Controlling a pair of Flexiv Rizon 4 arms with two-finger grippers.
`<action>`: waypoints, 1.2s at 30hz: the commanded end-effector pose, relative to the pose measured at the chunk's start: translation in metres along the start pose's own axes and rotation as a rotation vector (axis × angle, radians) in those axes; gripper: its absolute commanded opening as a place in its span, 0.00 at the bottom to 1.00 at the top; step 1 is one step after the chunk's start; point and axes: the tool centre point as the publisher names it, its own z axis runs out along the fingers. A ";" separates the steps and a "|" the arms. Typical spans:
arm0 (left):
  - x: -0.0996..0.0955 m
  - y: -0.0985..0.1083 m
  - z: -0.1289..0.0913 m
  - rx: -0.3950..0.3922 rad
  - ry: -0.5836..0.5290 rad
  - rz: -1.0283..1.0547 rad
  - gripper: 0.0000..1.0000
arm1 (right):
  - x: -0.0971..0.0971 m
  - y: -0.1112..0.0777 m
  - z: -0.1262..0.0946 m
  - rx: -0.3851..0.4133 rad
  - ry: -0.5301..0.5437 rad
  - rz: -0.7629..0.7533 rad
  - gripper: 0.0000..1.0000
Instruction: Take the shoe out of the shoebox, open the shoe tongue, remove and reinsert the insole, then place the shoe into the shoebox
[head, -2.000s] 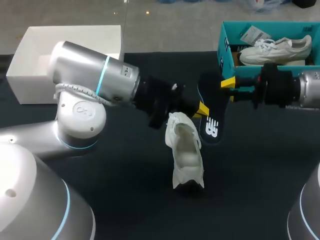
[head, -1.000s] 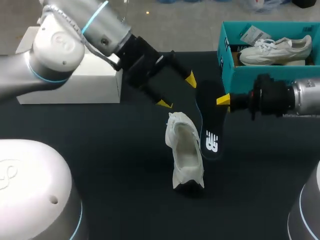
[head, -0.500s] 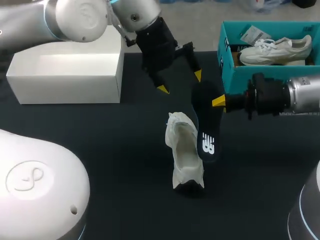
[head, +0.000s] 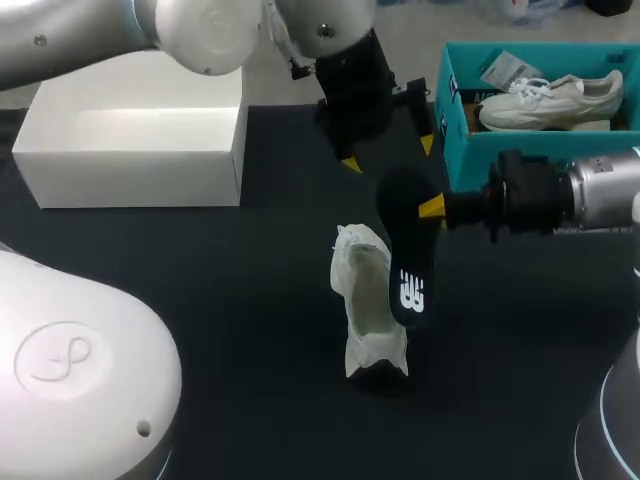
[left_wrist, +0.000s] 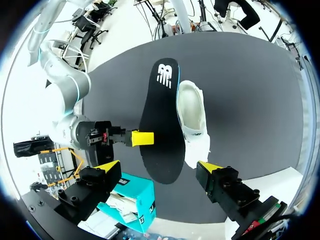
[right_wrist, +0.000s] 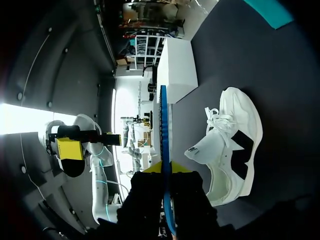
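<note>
Insole (head: 403, 250) pinched in right fingers (head: 432, 207) — beside white shoe (head: 366, 305); left fingers (head: 350, 163) spread.

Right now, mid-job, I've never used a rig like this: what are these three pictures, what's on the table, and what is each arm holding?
Two robot arms work at a black table. The head view looks down from behind them; each round picture comes from a camera on one arm's wrist. A white shoe sits mid-table, a white box at the left, and at the right a teal shoebox holding a second white shoe. The right gripper is shut on the black insole, held next to the shoe. The left gripper hangs open and empty over them.
</note>
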 end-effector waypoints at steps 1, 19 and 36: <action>0.006 -0.001 -0.004 0.031 -0.020 0.005 1.00 | -0.004 -0.001 -0.002 -0.008 0.001 0.005 0.00; -0.004 -0.005 0.005 0.063 0.161 0.106 1.00 | -0.014 0.001 0.003 0.005 -0.013 -0.001 0.00; -0.018 -0.011 0.010 0.057 0.135 0.111 1.00 | -0.014 0.004 0.004 -0.018 -0.006 0.000 0.00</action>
